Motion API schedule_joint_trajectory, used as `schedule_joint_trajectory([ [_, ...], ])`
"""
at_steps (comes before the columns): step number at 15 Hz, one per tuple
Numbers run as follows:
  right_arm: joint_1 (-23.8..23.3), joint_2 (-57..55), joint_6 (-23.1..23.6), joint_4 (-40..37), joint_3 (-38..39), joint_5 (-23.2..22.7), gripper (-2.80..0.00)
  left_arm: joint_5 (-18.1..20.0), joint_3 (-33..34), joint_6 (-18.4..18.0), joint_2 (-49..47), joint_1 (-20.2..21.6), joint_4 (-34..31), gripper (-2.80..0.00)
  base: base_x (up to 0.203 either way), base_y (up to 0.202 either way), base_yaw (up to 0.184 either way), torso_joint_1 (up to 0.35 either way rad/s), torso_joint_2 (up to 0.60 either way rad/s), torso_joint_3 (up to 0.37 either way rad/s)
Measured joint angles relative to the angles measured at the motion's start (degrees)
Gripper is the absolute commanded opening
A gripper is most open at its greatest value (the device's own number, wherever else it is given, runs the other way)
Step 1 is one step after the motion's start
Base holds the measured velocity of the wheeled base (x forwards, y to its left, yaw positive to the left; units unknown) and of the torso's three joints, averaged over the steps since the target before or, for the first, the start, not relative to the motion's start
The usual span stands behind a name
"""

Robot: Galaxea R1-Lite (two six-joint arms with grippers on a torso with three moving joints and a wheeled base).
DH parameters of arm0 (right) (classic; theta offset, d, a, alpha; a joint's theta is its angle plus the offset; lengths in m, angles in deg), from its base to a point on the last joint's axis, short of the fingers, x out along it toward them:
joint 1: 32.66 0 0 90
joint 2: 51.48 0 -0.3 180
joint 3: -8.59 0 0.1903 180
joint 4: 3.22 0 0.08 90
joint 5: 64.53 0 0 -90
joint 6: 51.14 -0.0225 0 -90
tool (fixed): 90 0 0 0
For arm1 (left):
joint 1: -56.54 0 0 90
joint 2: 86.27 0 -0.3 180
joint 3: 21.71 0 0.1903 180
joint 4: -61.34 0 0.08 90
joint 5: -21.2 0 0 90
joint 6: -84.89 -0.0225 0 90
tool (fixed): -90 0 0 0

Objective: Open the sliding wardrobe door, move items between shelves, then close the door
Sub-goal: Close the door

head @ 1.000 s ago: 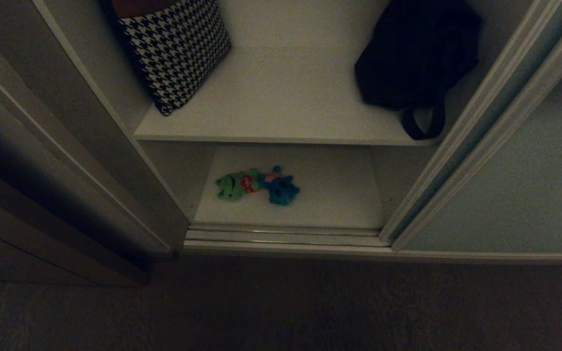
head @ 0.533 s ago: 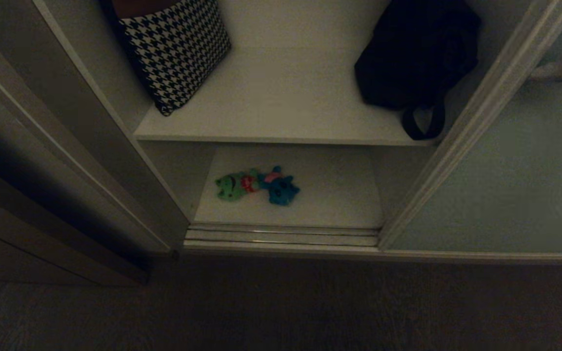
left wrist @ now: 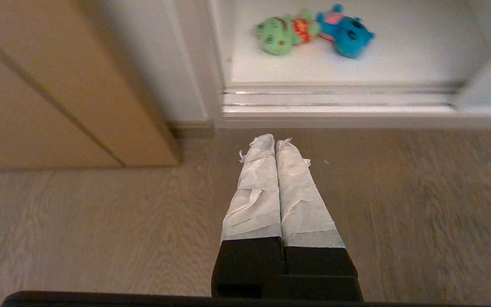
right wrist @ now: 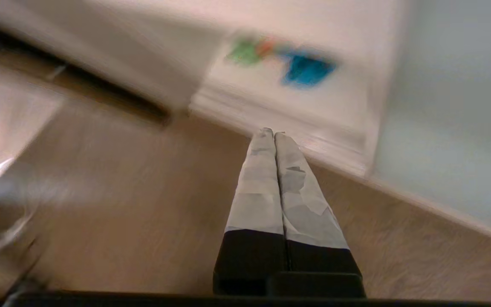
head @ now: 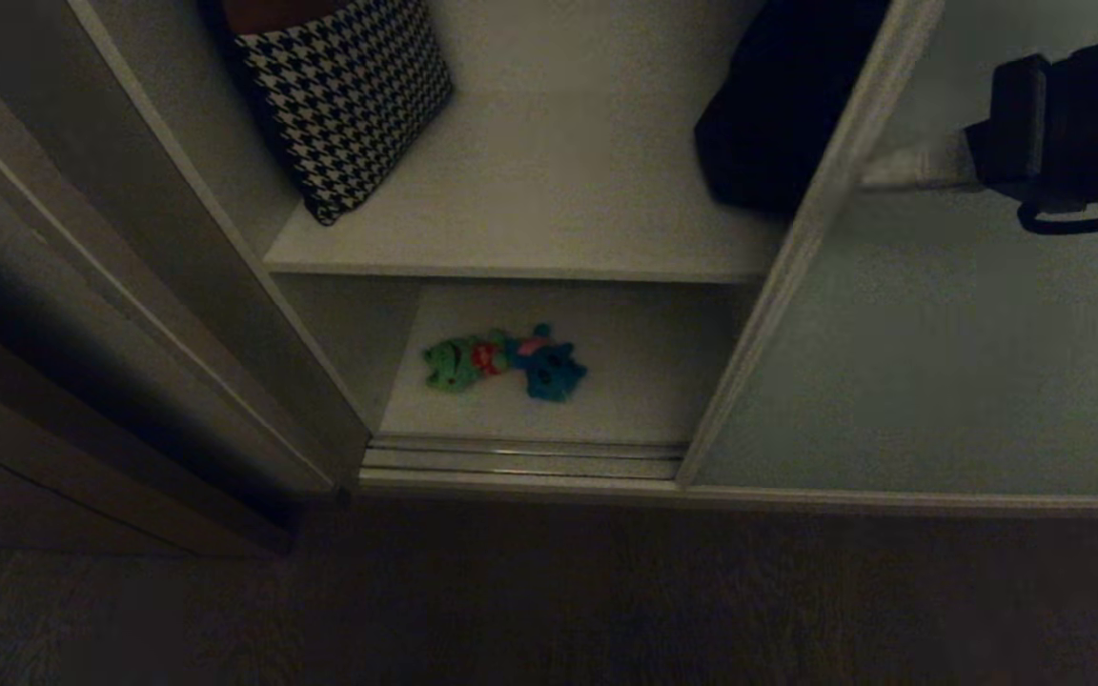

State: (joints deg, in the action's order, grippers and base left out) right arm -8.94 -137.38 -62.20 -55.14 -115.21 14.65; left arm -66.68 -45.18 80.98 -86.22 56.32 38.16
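Wood-grain floor [left wrist: 100, 238], white shelves [head: 549, 238], sliding wardrobe door [head: 940, 381] half across

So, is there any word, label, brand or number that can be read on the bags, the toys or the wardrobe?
None: no readable text in any view.
Houndstooth bag: only a woven pattern.
Black bag: too dark to show any label.
Green toy: a red patch, no readable letters.
Blue toy: none.
Door: plain panel.

Two plush toys, one green [head: 455, 363] and one teal-blue [head: 550, 366]. Two bags, one houndstooth [head: 347, 95], one black [head: 778, 105]. Two white shelves, upper [head: 549, 191] and lower [head: 635, 381]. One sliding door [head: 940, 362].
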Motion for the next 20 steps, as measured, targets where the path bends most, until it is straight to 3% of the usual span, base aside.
schedule_joint_trajectory([
  [3,8.5,5.8,0.4,-0.2,4.8,0.8,-2.8,-0.1,0.0,0.0,0.0,-0.1,-0.2,-2.8,0.0,0.0,0.0,0.0,0.0,0.0],
  [7,9.7,13.9,0.4,-0.8,9.0,1.5,-2.8,0.0,0.0,0.0,0.0,-0.2,-0.2,-2.8,0.0,0.0,0.0,0.0,0.0,0.0],
  [11,-1.0,19.7,0.5,-1.2,11.3,5.6,-2.8,0.0,0.0,0.0,0.0,-0.1,-0.2,-2.8,0.0,0.0,0.0,0.0,0.0,0.0],
  [15,-13.4,24.9,0.5,-0.9,15.9,6.6,-2.8,0.0,0.0,0.0,-0.1,-0.1,-0.1,-2.8,0.0,0.0,0.0,0.0,0.0,0.0],
  [20,-36.7,27.3,0.2,0.1,21.4,9.7,-2.8,0.0,0.0,0.0,-0.1,-0.1,-0.1,-2.8,0.0,0.0,0.0,0.0,0.0,0.0],
])
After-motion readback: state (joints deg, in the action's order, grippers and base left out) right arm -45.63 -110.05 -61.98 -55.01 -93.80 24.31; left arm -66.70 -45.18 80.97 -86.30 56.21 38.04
